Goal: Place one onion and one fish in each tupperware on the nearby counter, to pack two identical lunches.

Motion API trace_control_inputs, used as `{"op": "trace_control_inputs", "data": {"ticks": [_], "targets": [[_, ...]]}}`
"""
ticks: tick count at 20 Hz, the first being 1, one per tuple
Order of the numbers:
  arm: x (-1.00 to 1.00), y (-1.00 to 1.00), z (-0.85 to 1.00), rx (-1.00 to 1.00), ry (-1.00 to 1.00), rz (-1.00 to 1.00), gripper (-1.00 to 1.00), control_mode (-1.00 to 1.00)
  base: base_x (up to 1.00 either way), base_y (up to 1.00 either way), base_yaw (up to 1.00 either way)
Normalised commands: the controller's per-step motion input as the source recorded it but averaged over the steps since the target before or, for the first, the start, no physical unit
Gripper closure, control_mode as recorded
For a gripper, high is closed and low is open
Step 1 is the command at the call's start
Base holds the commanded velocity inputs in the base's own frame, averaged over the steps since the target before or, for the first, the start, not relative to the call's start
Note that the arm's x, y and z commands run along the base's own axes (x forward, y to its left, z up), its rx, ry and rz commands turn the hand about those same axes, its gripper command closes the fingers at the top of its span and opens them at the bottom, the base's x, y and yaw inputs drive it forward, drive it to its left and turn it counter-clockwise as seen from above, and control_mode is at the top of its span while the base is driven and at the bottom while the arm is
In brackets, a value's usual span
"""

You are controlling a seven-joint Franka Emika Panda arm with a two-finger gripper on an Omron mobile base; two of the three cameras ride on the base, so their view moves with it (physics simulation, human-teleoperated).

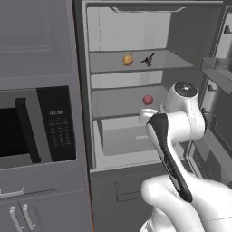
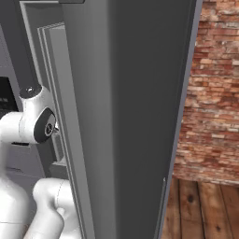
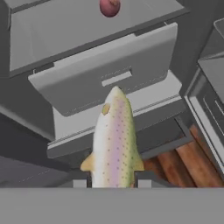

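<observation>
A pale, speckled fish (image 3: pixel 114 140) with a pink stripe stands head-up between my fingertips (image 3: pixel 144 183). My gripper (image 3: pixel 111 183) is shut on its tail end, in front of the open fridge's drawer (image 3: pixel 109 74). A red onion (image 1: pixel 147 99) sits on the middle fridge shelf and shows again as the red onion (image 3: pixel 109 6) at the top of the hand view. On the upper shelf lie a yellow onion (image 1: pixel 128 60) and a dark fish (image 1: pixel 148 59) side by side. The tupperware and the counter are out of view.
A microwave (image 1: pixel 41 127) is built into the cabinets left of the fridge. The open fridge door (image 2: pixel 135 116) stands close on my right, with door bins (image 1: pixel 217 72). Beyond it are a brick wall (image 2: pixel 214 93) and a wood floor (image 2: pixel 200 205).
</observation>
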Motion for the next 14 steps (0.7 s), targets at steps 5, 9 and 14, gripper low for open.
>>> {"op": "trace_control_inputs", "data": {"ticks": [5,9,14], "targets": [[-0.98,0.0,0.44,-0.06,-0.39,0.0,1.0,-1.0,0.0,0.0,0.0],[-0.7,0.0,0.17,-0.04,-0.09,0.0,1.0,-1.0,0.0,0.0,0.0],[-0.14,-0.01,0.02,0.0,0.0,0.0,1.0,1.0,-0.54,-0.03,0.0]]}}
